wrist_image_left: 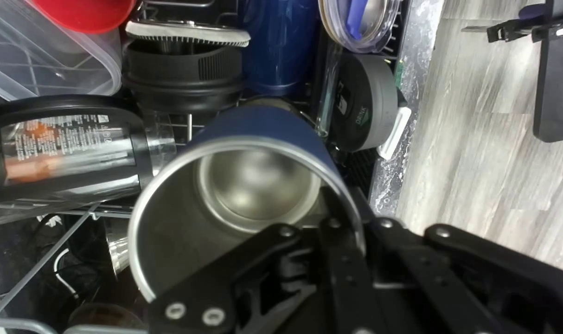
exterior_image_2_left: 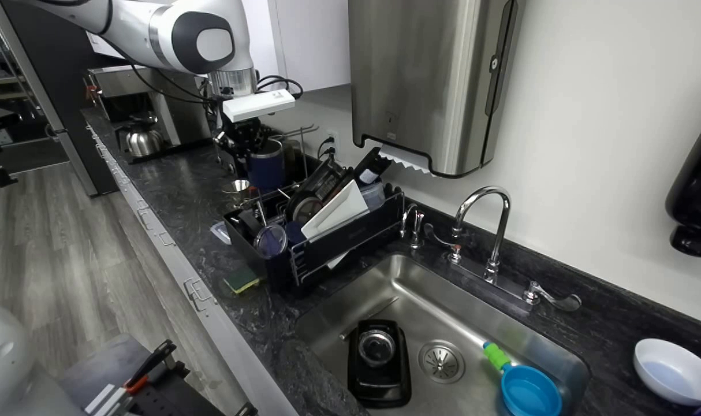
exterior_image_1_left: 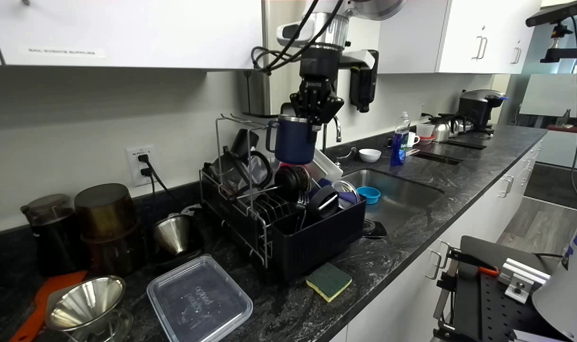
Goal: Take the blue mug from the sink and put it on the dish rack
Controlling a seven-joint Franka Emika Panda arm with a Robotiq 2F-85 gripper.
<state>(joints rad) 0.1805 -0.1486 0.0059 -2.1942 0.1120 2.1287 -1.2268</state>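
Steel sink, smooth-walled; dish rack right beside it, black tub plus bare wire frame, packed. Gripper is over the rack's loaded bed, pinching the blue mug by its wall, one finger inside, one outside. Mug extends below and to one side of the fingertips, long axis near vertical, mouth up, handle away from the grip. Next is probably letting go, onto the dishes below; can't tell base clearance. Mug's a plain cylinder, satin blue outside, bare metal inside. Smaller stuff: flat green-and-yellow scrub sponge by the rack, round grey-black lid in it.
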